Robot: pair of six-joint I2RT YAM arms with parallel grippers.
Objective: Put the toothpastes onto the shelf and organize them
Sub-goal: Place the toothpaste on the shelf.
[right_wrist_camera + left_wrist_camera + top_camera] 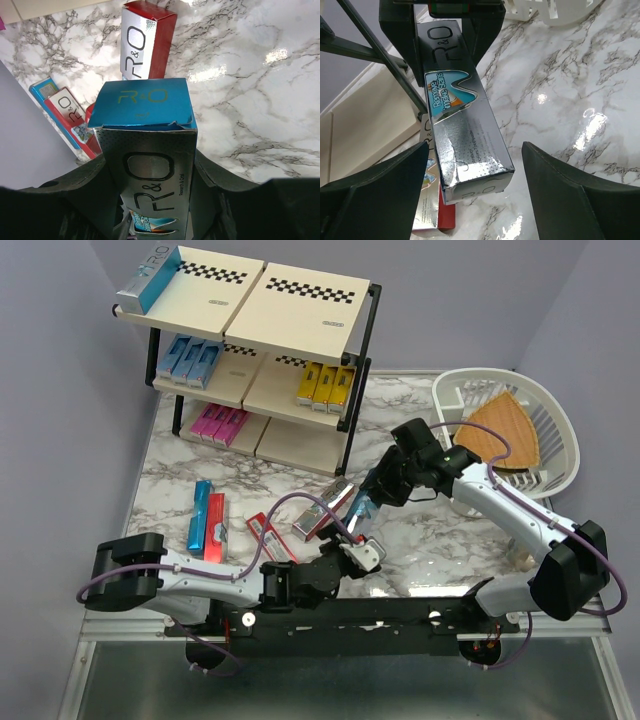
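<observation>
Right end effector (150, 200) clenched on silver-teal toothpaste box (145, 105), held over mid-table (440, 530), near side of the shelf (300, 300). Left end effector (475, 185) released, its fingers (380, 195) flanking the box's free end with a gap on each side. Red-and-silver box (432, 210) lay beneath, on the table.

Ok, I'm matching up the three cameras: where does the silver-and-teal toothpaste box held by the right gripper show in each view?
Top external: the silver-and-teal toothpaste box sits just below centre, small, between the two arms.
Left wrist: it fills the centre, running from the top edge down.
Right wrist: bottom centre, blue end flap uppermost.
Shared landmark: the marble tabletop.
</observation>
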